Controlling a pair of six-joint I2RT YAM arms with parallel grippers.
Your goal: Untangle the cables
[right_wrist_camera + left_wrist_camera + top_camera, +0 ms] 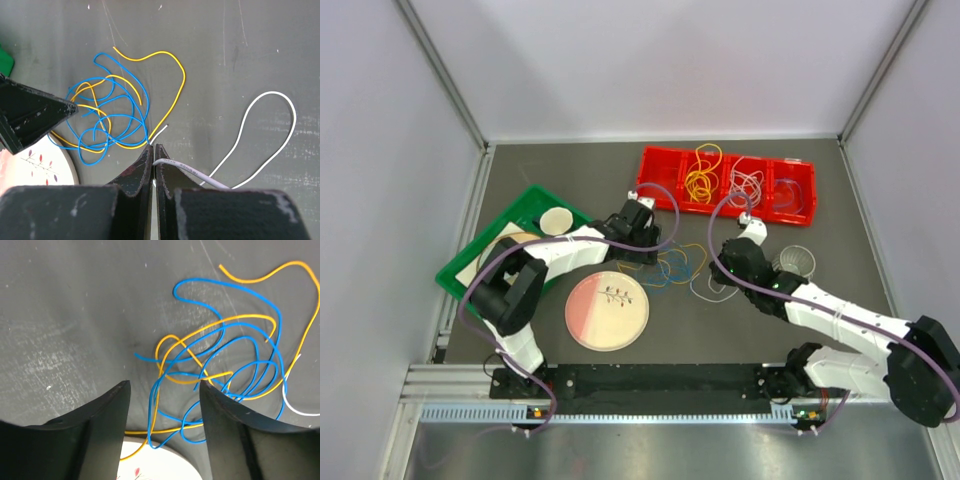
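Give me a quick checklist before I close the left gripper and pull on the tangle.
1. Right gripper shut on the white cable: ok.
2. Left gripper open over the tangle: ok.
3. Only one strand between the left jaws: not ok; the blue cable and yellow cable both cross that gap.
4. White cable free of the tangle: cannot tell; its end lies right beside the other strands.
5. Plate clear of the cables: not ok; the yellow cable runs over its rim.

The top camera looks down from six o'clock; both close wrist cameras share the tangled blue-and-yellow thin wires (220, 374).
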